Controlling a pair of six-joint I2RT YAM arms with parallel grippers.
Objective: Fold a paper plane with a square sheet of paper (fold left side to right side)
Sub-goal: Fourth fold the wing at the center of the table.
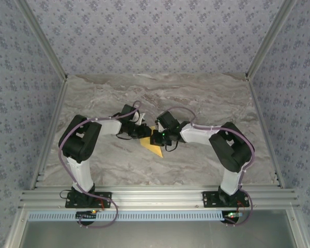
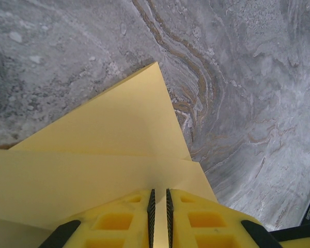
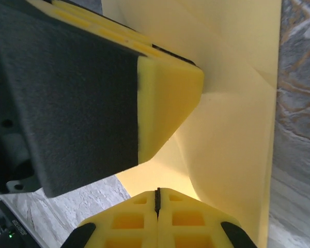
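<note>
Now counting two arms over one marble table point(image 1: 206, 103): left arm point(image 1: 82, 142) and right arm point(image 1: 230, 150), both bending inward and meeting near the table's middle. Counting one paper point(image 1: 155, 149), yellow-orange, lying mid-table just under and between the two grippers, with a pointed corner poking out toward the near edge in the top view. Seeing the left gripper point(image 1: 143, 132) and right gripper point(image 1: 156, 138) sitting tip to tip, very close together.

Looking through the left wrist camera: finding the left gripper point(image 2: 159, 206) part open at the paper point(image 2: 113, 134), two yellow pads point(image 2: 201, 222) a little apart with a thin strip of sheet running between them. Counting at least two layers there, one triangular flap lying under a broader layer, pointing away across the table point(image 2: 248, 77).

Looking through the right wrist camera: finding the right gripper point(image 3: 157, 199) with jaws fully together right at the paper point(image 3: 237, 134), the sheet rising and curving ahead of it. Not managing to tell about any edge caught in that seam. Seeing one finger point(image 3: 168, 98) of the left gripper, black outside and yellow within, pressing on the sheet just above.
</note>
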